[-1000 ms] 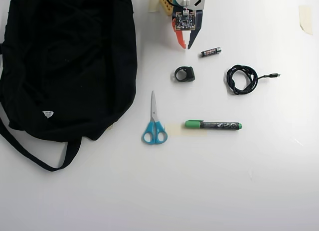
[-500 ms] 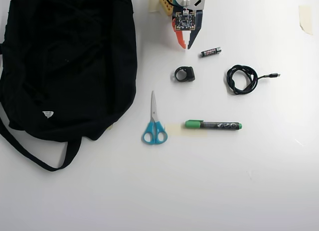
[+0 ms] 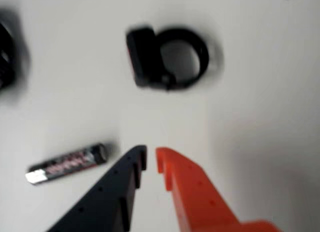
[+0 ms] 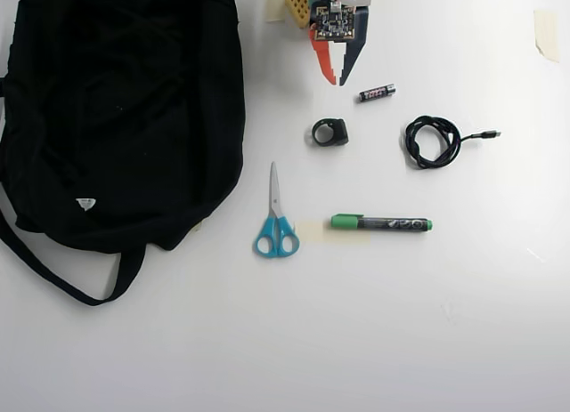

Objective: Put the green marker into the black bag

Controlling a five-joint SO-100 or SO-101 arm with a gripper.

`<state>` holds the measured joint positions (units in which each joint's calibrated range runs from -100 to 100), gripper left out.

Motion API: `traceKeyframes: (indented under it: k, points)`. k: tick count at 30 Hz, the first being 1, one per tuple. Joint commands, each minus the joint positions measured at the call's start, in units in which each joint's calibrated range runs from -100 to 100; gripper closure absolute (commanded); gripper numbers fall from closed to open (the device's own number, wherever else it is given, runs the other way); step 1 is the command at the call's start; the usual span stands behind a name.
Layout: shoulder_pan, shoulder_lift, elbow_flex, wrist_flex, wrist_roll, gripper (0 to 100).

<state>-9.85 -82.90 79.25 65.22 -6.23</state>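
Note:
In the overhead view the green marker [image 4: 381, 222] lies flat right of centre, green cap to the left. The black bag [image 4: 116, 109] fills the upper left, its strap trailing toward the bottom left. My gripper [image 4: 336, 78] hangs at the top centre, far above the marker in the picture and right of the bag. Its orange and dark fingers are shut with only a sliver between them and nothing held. The wrist view shows the gripper [image 3: 150, 157] near a small battery and a black clip; marker and bag are out of that view.
A small black battery [image 4: 377, 92] [image 3: 67, 163] lies just right of the fingertips. A black ring-shaped clip [image 4: 329, 132] [image 3: 167, 56] sits below them, a coiled black cable [image 4: 433, 141] to the right. Blue-handled scissors [image 4: 275, 225] lie left of the marker.
The arm's wrist has drawn slightly toward the top edge of the overhead view. The fingertips stay near the same spot. No object on the table has moved.

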Motion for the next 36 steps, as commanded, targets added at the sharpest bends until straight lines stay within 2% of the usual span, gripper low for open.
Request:
traceKeyframes:
  k: [1, 10, 23, 36]
  points:
    - [0.12, 5.89, -9.43, -3.64, 0.35, 98]
    - [-0.55, 19.58, -23.45, -12.51, 0.35, 98]
    - [-0.55, 39.99, -47.62, -15.26, 0.41, 98]
    - [1.39, 59.08, -58.76, -39.98, 0.46, 98]
